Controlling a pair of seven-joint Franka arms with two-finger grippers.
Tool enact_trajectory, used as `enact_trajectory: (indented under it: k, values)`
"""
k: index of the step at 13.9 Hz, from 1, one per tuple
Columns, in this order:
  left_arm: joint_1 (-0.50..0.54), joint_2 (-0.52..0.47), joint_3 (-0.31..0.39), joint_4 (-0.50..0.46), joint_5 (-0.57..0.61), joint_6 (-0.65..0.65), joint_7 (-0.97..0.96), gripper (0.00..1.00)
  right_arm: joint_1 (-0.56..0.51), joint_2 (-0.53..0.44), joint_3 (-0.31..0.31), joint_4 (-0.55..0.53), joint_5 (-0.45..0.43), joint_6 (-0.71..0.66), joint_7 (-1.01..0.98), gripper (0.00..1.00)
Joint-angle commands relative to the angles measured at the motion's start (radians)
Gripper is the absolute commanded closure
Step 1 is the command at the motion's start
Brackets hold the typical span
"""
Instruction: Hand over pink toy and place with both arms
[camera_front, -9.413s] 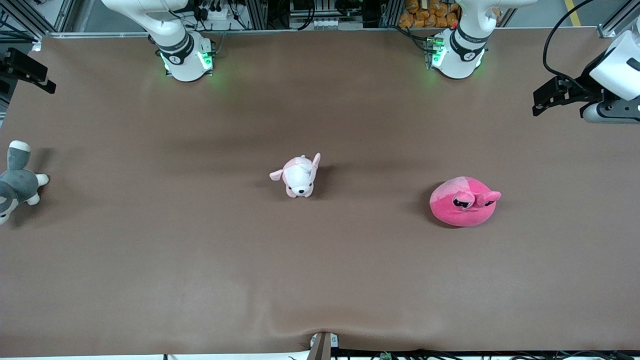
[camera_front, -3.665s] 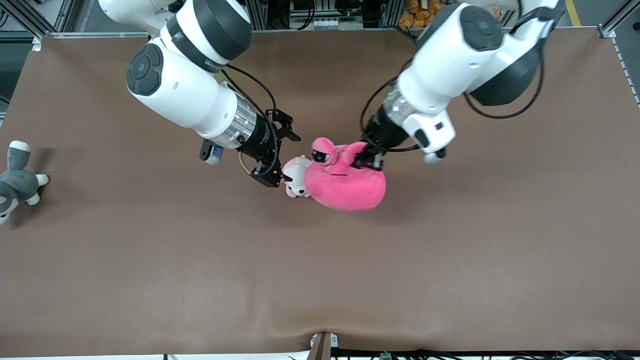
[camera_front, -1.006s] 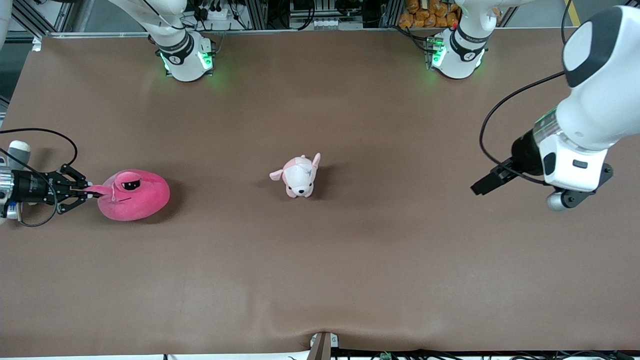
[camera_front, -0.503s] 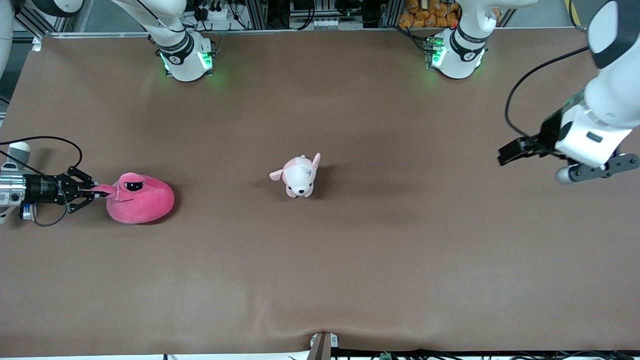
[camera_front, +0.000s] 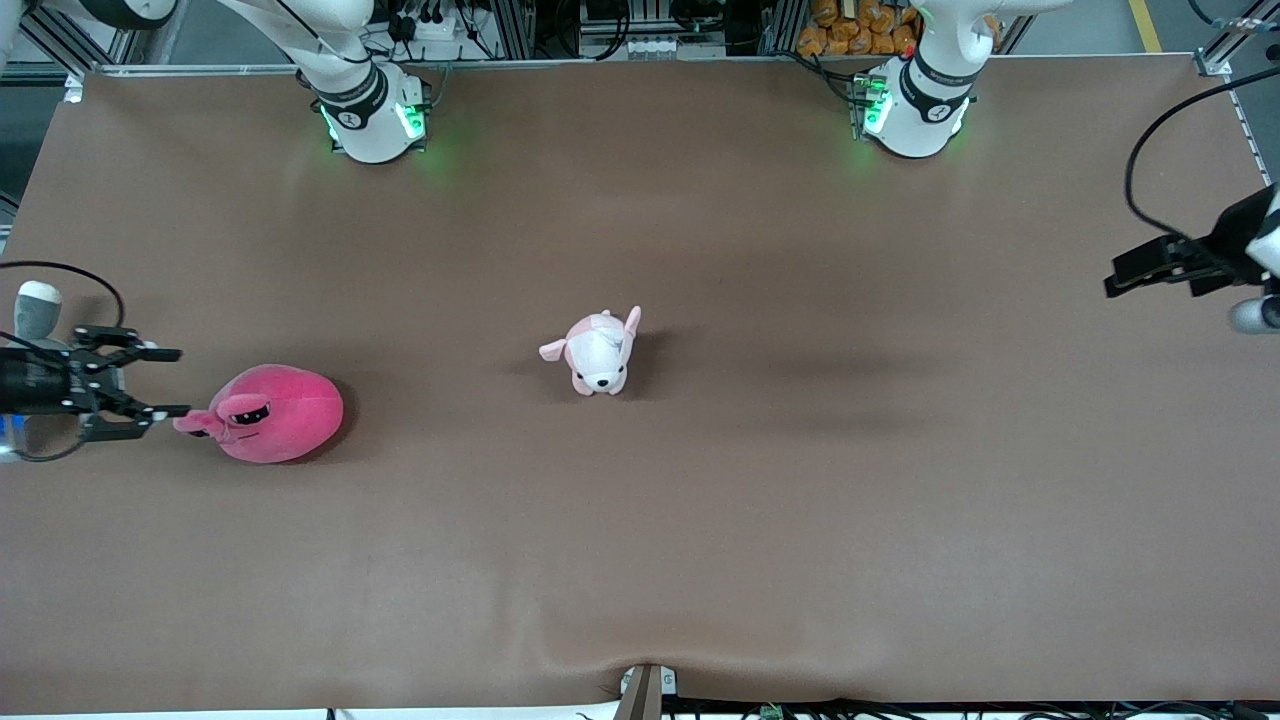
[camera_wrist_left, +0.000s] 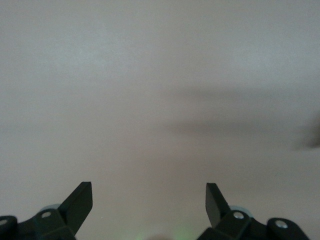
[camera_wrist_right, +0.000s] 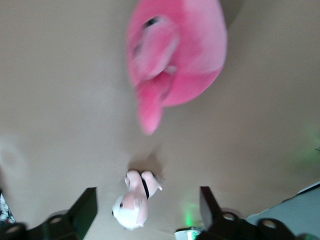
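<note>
pink toy (camera_front: 275, 427) on table (camera_front: 700, 520), we see it well toward the right arm's end from the dog plush (camera_front: 597, 352) | right gripper (camera_front: 160, 382) spread, beside toy's stalk | left gripper (camera_front: 1125, 275) over table's other end

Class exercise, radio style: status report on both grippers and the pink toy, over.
Right gripper open, beside the pink toy, not touching. Toy on the table at the right arm's end. Left gripper open, empty, over the left arm's end. Dog plush mid-table, not in the way.
</note>
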Motion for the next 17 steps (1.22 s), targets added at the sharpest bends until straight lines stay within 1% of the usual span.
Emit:
enact_trajectory:
  k: [1, 3, 4, 5, 6, 8, 9, 11, 12, 13, 16, 17]
  values:
    - [-0.008, -0.065, -0.012, -0.021, 0.005, -0.031, 0.013, 0.00, 0.055, -0.034, -0.004, 0.141, -0.004, -0.076, -0.001, 0.00]
    - [-0.013, -0.074, -0.026, -0.021, 0.006, -0.035, 0.013, 0.00, 0.099, -0.102, -0.004, 0.150, -0.010, -0.104, -0.003, 0.00]
    - [-0.013, -0.077, -0.029, -0.019, 0.007, -0.036, 0.007, 0.00, 0.127, -0.140, -0.004, 0.150, -0.039, -0.118, -0.004, 0.00]
    - [-0.015, -0.079, -0.037, -0.015, 0.007, -0.039, 0.010, 0.00, 0.163, -0.172, -0.002, 0.150, -0.091, -0.127, -0.009, 0.00]
    - [-0.010, -0.077, -0.051, -0.010, 0.007, -0.048, 0.007, 0.00, 0.205, -0.205, -0.004, 0.150, -0.161, -0.138, -0.050, 0.00]
    - [-0.004, -0.076, -0.048, -0.004, 0.005, -0.050, 0.013, 0.00, 0.260, -0.269, -0.004, 0.149, -0.304, -0.194, -0.252, 0.00]
    - [-0.005, -0.076, -0.046, -0.004, 0.005, -0.050, 0.004, 0.00, 0.265, -0.301, -0.001, 0.144, -0.372, -0.214, -0.408, 0.00]
    - [-0.007, -0.077, -0.049, -0.002, 0.008, -0.056, -0.001, 0.00, 0.260, -0.363, -0.005, 0.124, -0.461, -0.225, -0.676, 0.00]
    - [-0.007, -0.077, -0.051, -0.001, 0.016, -0.068, -0.002, 0.00, 0.259, -0.390, -0.005, 0.086, -0.514, -0.213, -0.754, 0.00]
    - [-0.007, -0.079, -0.054, -0.001, 0.029, -0.071, -0.002, 0.00, 0.254, -0.418, -0.007, 0.039, -0.544, -0.190, -0.797, 0.00]
    - [-0.010, -0.079, -0.057, 0.007, 0.066, -0.071, -0.004, 0.00, 0.242, -0.537, -0.007, -0.187, -0.552, -0.054, -0.833, 0.00]
    - [-0.011, -0.080, -0.057, 0.007, 0.066, -0.080, -0.005, 0.00, 0.243, -0.574, -0.005, -0.234, -0.556, -0.028, -0.842, 0.00]
